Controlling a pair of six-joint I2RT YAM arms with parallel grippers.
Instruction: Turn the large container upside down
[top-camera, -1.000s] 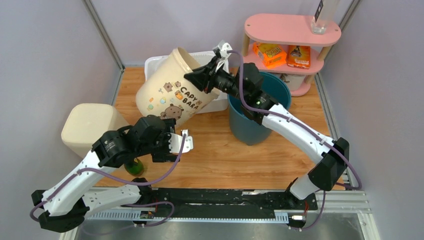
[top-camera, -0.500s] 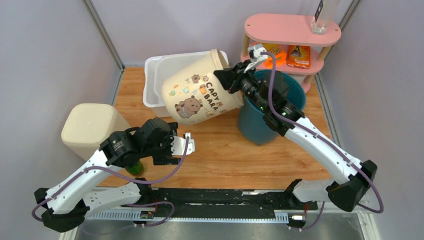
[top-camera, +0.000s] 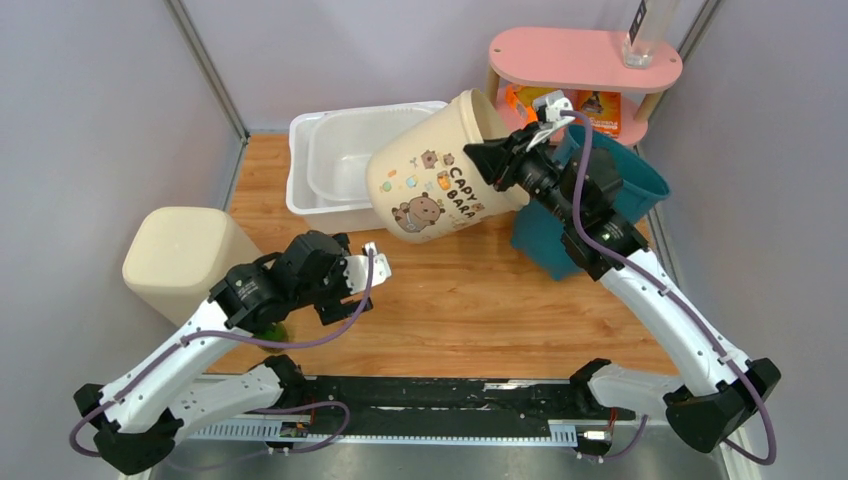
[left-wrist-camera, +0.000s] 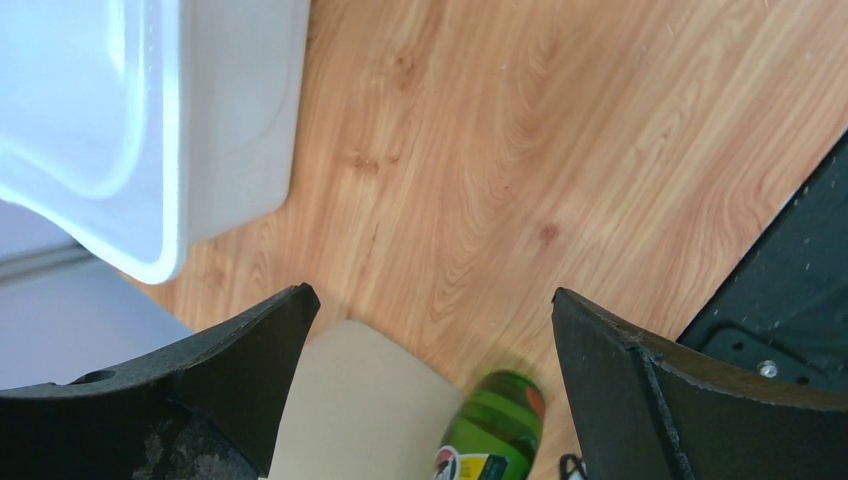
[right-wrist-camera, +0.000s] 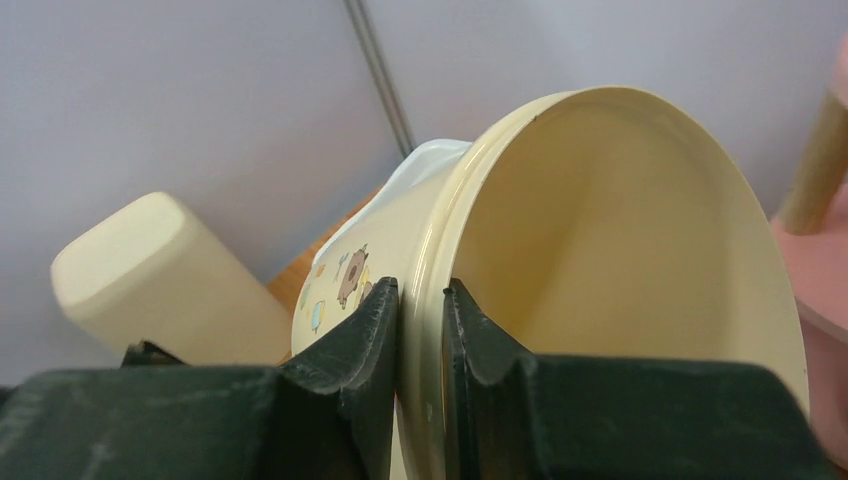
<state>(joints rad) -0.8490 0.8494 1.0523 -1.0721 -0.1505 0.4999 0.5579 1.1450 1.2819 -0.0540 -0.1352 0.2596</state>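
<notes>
Mid-flip at upper centre of the top view: clamping the rim of the tilted cream capybara container (top-camera: 435, 190) with the right gripper (right-wrist-camera: 420, 292), idling the left gripper (left-wrist-camera: 432, 305) wide apart and empty at lower left, probably needing further wrist roll to bring the mouth downward before lowering onto the wooden table (top-camera: 480, 310).

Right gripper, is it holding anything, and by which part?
The right gripper pinches the large container by its rim, one jaw inside, one outside.

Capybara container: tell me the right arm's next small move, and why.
Probably roll the wrist to turn the mouth downward: the right pincer clamps the capybara container by its rim, and it hangs tilted sideways, mouth toward the pink shelf, not yet inverted.
</notes>
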